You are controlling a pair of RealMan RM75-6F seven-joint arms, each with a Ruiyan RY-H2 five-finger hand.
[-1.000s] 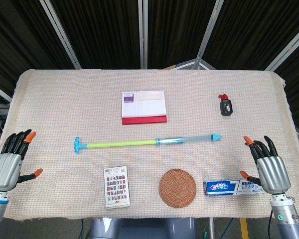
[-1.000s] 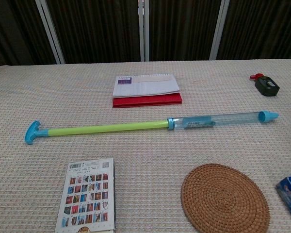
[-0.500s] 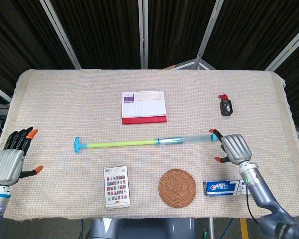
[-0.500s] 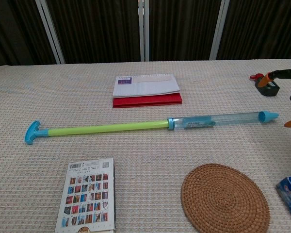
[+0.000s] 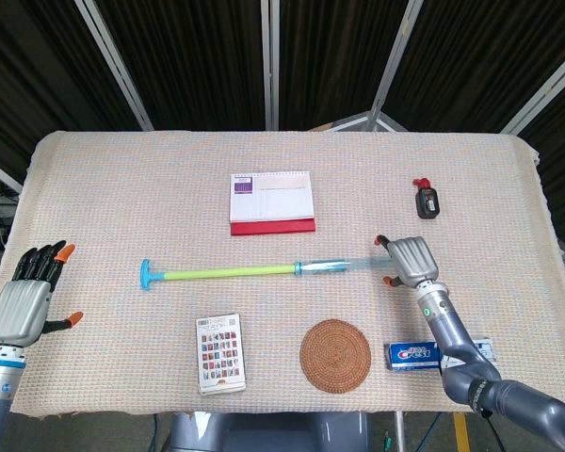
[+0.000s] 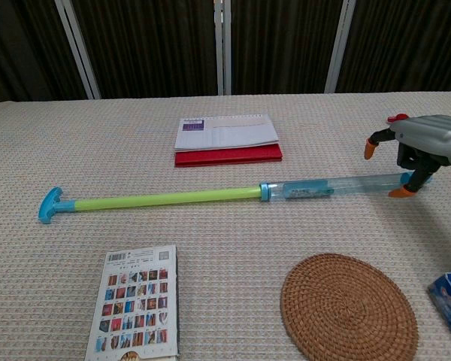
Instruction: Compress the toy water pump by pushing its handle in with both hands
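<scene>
Table (image 5: 122, 169) carries toy water pump (image 5: 264, 272) lying flat mid-cloth, handle (image 5: 146, 274) fully extended. Right hand (image 5: 410, 259) over pump's nozzle end, fingers apart, grip unclear. Left hand (image 5: 24, 301) well off the handle, fingers spread, holding nothing.

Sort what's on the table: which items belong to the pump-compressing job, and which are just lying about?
Job: toy water pump, its handle, right hand over the nozzle end, left hand.

Lying about: desk calendar, card pack, woven coaster, toothpaste box, small black bottle.
</scene>
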